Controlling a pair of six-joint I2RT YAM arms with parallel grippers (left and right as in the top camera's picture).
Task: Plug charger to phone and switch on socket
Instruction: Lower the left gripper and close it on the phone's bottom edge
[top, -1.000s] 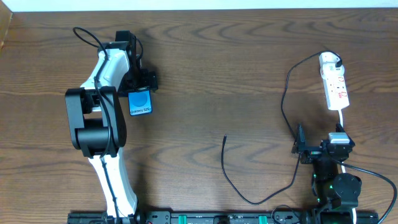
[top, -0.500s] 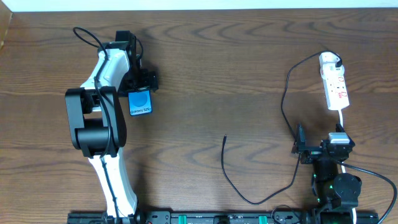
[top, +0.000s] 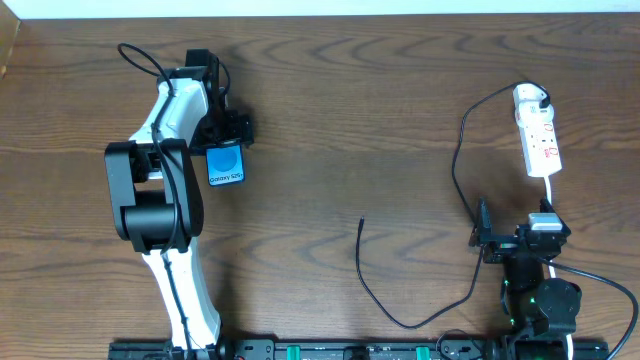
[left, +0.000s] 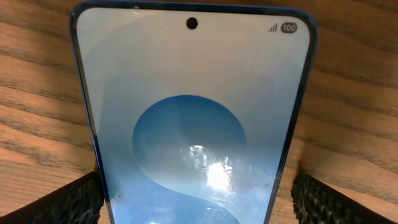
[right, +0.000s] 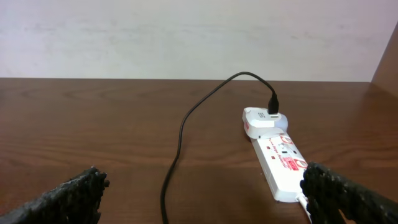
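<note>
Phone (top: 226, 165) lies lengthwise inside the wide-open left tool (left: 198, 196); right tool (right: 202, 193) open, empty.

dark brown wood-grain table (top: 330, 120) fills the overhead view, grain running left-right. plain off-white wall (right: 186, 37) behind the far edge, seen from the right wrist. brown panel (right: 388, 62) at far right. even, soft light, faint shadows.

Bright, even light and sharp views, with white glare on the phone (left: 193, 118) screen.
</note>
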